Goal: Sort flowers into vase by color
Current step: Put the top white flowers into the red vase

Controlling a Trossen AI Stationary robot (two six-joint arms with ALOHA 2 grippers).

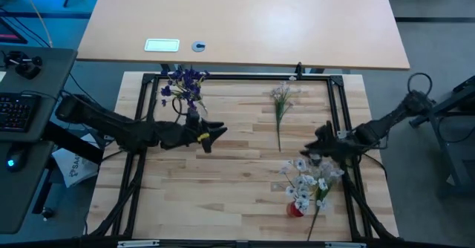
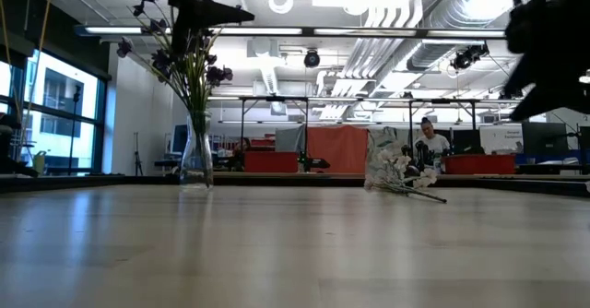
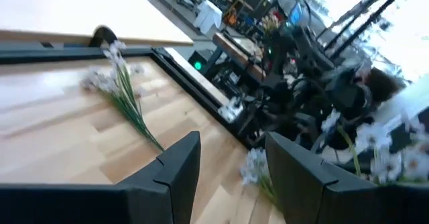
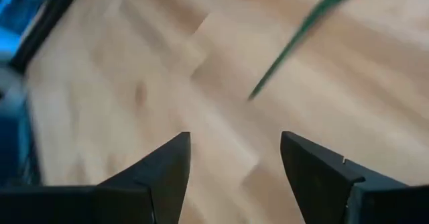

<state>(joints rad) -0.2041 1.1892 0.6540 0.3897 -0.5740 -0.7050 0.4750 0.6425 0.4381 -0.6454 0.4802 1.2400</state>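
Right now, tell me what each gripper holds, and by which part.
Nothing is held. The left gripper is open over the table near the purple flowers. The right gripper is open above bare wood, near the white flowers.

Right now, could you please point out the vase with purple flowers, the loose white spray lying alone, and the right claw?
vase with purple flowers (image 2: pixel 196 160), low view, glass body.
loose white spray (image 1: pixel 280 98), high view, pale blooms.
right claw (image 4: pixel 234 163), right wrist view, between fingertips.
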